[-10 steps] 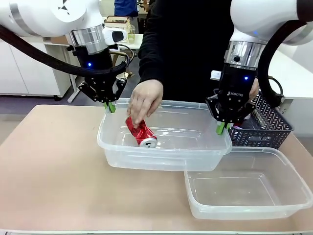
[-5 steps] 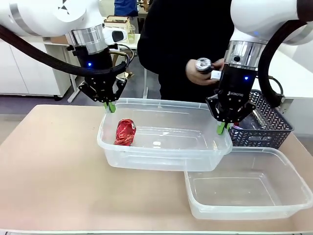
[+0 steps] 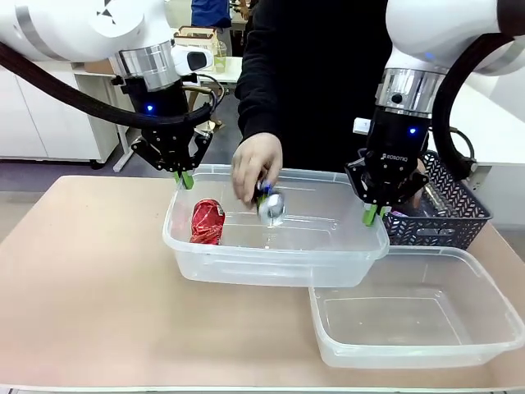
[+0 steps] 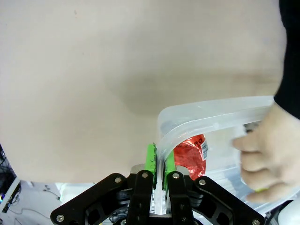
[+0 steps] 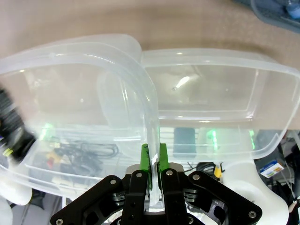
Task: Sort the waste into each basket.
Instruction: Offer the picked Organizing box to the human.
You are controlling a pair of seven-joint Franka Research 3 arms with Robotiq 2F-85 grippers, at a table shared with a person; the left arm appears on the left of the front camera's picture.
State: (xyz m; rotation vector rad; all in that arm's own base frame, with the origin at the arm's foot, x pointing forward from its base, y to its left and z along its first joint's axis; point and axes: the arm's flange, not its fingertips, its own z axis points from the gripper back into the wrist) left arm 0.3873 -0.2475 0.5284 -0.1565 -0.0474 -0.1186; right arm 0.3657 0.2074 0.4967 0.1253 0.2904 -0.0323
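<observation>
1. The table (image 3: 82,287) is bare tan along its near and left sides.
2. The near tub (image 3: 418,316) sits at the near right and holds nothing.
3. The far tub (image 3: 275,246) is just beyond and left of it, in the middle of the table. Its near right corner lies over the near tub's far left corner.
4. The red can (image 3: 207,222), crushed, lies in the far tub at its left end.
5. The right gripper (image 3: 374,215) points down at the far tub's right end. Its green pads are pinched together on the rim there, and the right wrist view shows the rim running up between them.
6. The left gripper (image 3: 184,178) points down at the far tub's far left corner and is clamped on the rim. In the left wrist view the rim curves away from between the pads, with the red can just beyond it.
7. A person's hand (image 3: 256,168) reaches from the far side into the far tub's middle. It holds a dark can (image 3: 271,205) by the top. The can is right of the red can and apart from it.
8. A dark basket (image 3: 443,217) stands at the far right, behind the right gripper.
</observation>
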